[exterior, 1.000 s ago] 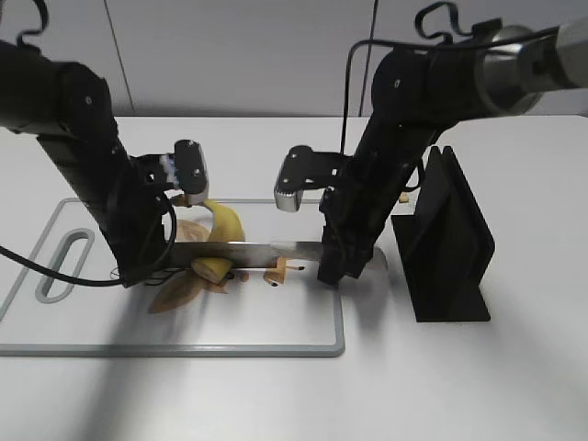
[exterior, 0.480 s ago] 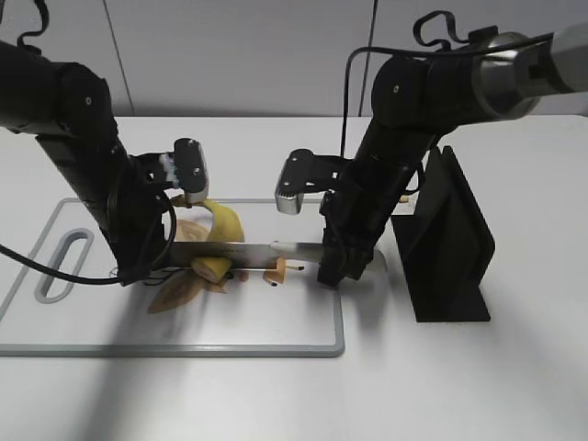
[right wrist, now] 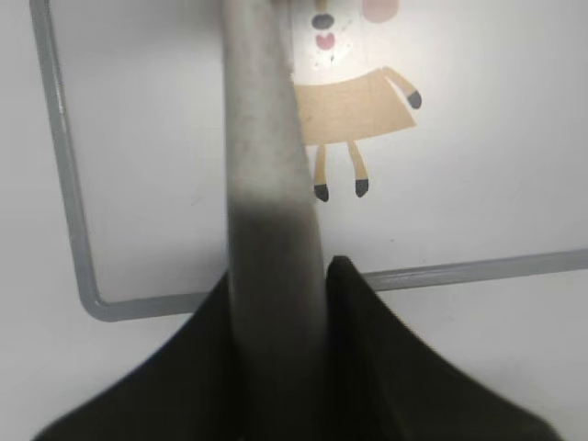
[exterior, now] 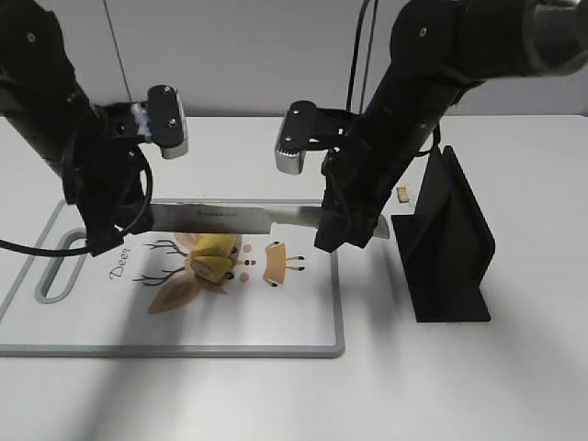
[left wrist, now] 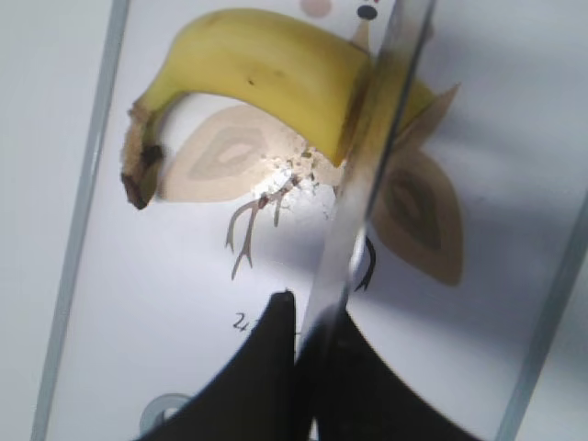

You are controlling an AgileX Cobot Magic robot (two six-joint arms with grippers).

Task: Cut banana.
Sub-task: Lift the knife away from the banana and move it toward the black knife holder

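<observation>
A yellow banana (exterior: 213, 255) lies on the white cutting board (exterior: 92, 322), across its printed deer drawing. A long knife (exterior: 230, 217) hangs level above it, and the blade hides part of the banana. My left gripper (exterior: 103, 241) is shut on the blade's tip end. My right gripper (exterior: 335, 241) is shut on the knife's handle. In the left wrist view the blade (left wrist: 367, 156) crosses in front of the banana (left wrist: 266, 64), held between my gripper (left wrist: 308, 322) fingers. In the right wrist view the grey handle (right wrist: 266, 165) sits in my gripper (right wrist: 280, 276).
A black knife stand (exterior: 450, 243) stands on the table right of the board, close to my right arm. A small pale bit (exterior: 403, 194) lies on the table behind it. The board's grey rim (right wrist: 64, 184) shows below the handle.
Both arms have risen and lifted the knife from banana height to well above the board. The banana stays on the board.
</observation>
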